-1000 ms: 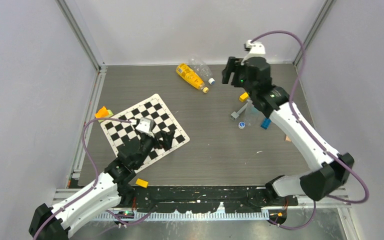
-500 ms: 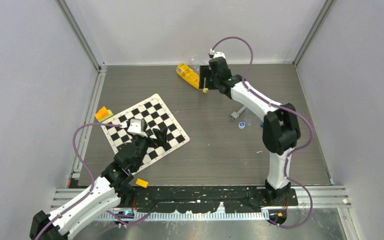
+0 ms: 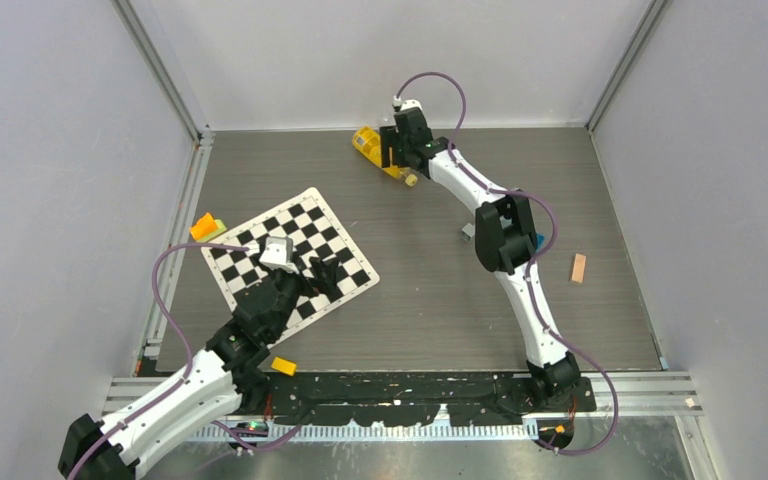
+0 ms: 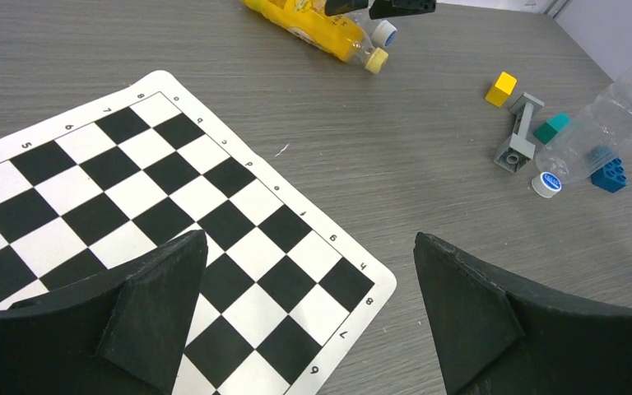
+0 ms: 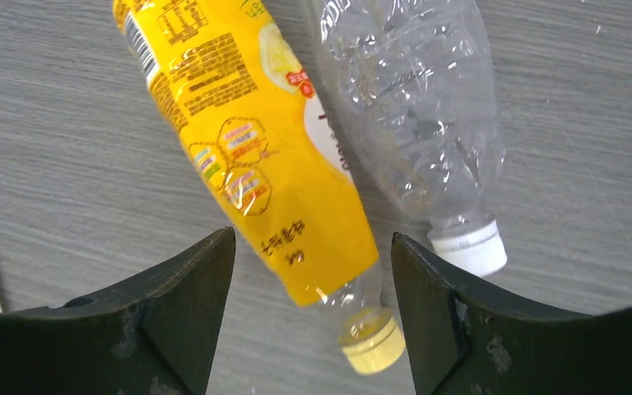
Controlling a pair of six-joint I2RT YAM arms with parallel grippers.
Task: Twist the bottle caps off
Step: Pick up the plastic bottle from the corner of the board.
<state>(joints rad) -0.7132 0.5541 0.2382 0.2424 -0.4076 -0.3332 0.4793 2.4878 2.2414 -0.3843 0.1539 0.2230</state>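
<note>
- Bottles are lying side by side well beyond the far corner of the chessboard mat (image 3: pixel 310 215): the yellow bottle (image 5: pixel 247 148) and a clear bottle (image 5: pixel 411 107), flanks touching or nearly so, both wearing their caps.
- Jaws of the right gripper (image 5: pixel 311 247) are standing open, straddling the yellow bottle's shoulder from above and gripping nothing.
- Axis of the yellow bottle is running diagonally through the gap between the jaws, its capped end pointing off to the mat's right. The yellow cap (image 5: pixel 370 340) is sitting just past the fingertips, and the white cap (image 5: pixel 469 247) is lying just beside one finger.
- Reach is favouring the right arm. The left gripper (image 4: pixel 309 247) is hanging wide open over the mat's near-right corner, well apart from both bottles.
- Contents: the clear bottle is looking empty and crinkled, while the yellow wrap is hiding whatever is inside.
- Farther right of the mat, a second clear bottle (image 4: pixel 601 132) is lying among toy blocks (image 4: pixel 503 87), with a loose cap (image 4: pixel 547 183) seemingly off beside its base.
- Judgement: the coming grip is probably needing a shift toward the yellow cap.
</note>
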